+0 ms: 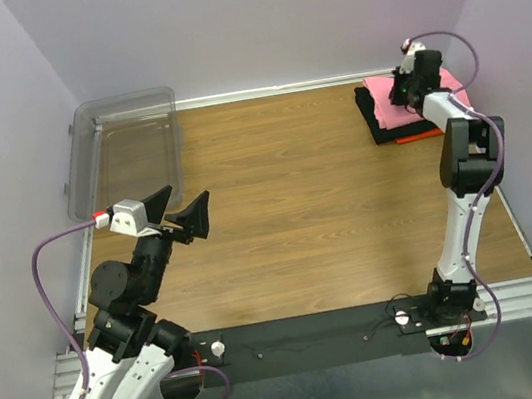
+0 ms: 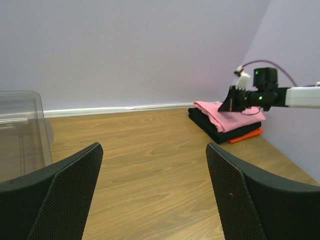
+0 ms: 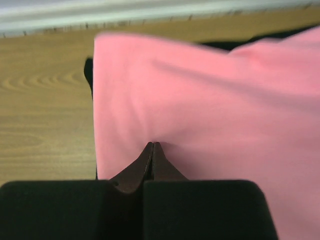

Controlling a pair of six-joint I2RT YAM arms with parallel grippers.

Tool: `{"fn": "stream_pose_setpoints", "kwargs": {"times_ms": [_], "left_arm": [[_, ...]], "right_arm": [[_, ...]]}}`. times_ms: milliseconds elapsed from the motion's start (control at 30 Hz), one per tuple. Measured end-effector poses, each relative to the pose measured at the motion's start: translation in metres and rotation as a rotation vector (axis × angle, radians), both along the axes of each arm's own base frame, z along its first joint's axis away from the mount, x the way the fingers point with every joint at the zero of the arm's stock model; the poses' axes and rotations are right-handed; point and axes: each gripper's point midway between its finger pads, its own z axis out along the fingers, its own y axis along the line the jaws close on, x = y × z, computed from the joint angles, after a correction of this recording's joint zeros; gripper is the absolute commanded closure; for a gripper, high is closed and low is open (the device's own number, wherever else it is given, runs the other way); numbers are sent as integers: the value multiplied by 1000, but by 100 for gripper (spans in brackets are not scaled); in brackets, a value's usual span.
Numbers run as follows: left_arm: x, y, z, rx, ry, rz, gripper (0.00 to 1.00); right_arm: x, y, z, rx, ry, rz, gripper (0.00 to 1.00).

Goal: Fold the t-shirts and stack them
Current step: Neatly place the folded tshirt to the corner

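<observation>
The salmon-pink t-shirt [image 3: 200, 100] lies folded on top of the pile in the far right corner of the table [image 1: 284, 186]. Under it is the black t-shirt [image 1: 373, 120], and the orange t-shirt [image 1: 420, 136] is at the bottom, with only a sliver showing at the near edge of the pile. My right gripper [image 3: 152, 147] is down on the pink cloth with its fingers pressed together. The fabric puckers at the tips, so I judge that I have a small pinch of it.

I take this to be the end of the stacking step — the pink one is set on the pile but not yet let go. The next move calls for parting those fingers gently and lifting straight up, so the top layer doesn't drag off or unfold. From the left wrist view the pink edge hangs a little past the black one toward the near edge, so it may want a nudge to square it.

My left gripper [image 2: 154, 146] hovers over the near left part of the table, spread wide and holding nothing, with the clear bin [image 1: 124, 100] beyond it at the far left corner.
</observation>
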Motion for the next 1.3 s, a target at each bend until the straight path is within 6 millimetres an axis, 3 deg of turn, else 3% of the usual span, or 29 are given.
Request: {"fn": "stream_pose_setpoints", "kwargs": {"times_ms": [33, 100, 167, 300, 367, 400, 533, 667, 733, 767, 800, 833, 867, 900, 1033, 1167, 1233, 1300], "left_arm": [[0, 0, 0, 1, 0, 0, 8], [0, 0, 0, 1, 1, 0, 8], [0, 0, -1, 3, 4, 0, 8], [-1, 1, -2, 4, 6, 0, 8], [-1, 0, -3, 5, 8, 0, 8], [-1, 1, -3, 6, 9, 0, 8], [-1, 1, -3, 6, 8, 0, 8], [-2, 1, -1, 3, 3, 0, 8], [-3, 2, 0, 0, -1, 0, 8], [-3, 2, 0, -1, -3, 1, 7], [-4, 3, 1, -2, -5, 1, 7], [-4, 3, 1, -3, -7, 0, 6], [-5, 3, 1, -4, -9, -2, 7], [-5, 3, 2, -5, -12, -3, 7], [-5, 3, 3, -7, -15, -4, 7], [-5, 3, 2, -4, -12, -3, 6], [-5, 3, 1, -3, -9, -3, 6], [-5, 3, 1, -3, -9, -3, 6]], "right_arm": [[-2, 4, -21, 22, 45, 5, 100], [-7, 12, -46, 50, 101, 15, 100], [-11, 16, -59, 70, 137, 16, 99], [-13, 16, -60, 84, 143, 35, 90], [-15, 20, -57, 82, 143, 66, 77], [-18, 23, -54, 84, 143, 89, 72], [-27, 36, -20, 67, 90, 208, 36], [-50, 52, 41, 36, -15, 323, 26], [-68, 57, 75, 1, -79, 355, 26], [-73, 58, 83, -11, -96, 361, 30], [-88, 59, 94, -34, -118, 367, 41], [-94, 57, 99, -47, -127, 354, 73], [-100, 52, 101, -59, -130, 325, 90], [-105, 46, 101, -68, -133, 290, 99], [-97, -3, 77, -20, -88, 135, 99], [-86, -71, 13, 93, 18, -54, 100], [-86, -92, -13, 145, 58, -114, 100], [-86, -98, -27, 185, 81, -142, 99]]}}
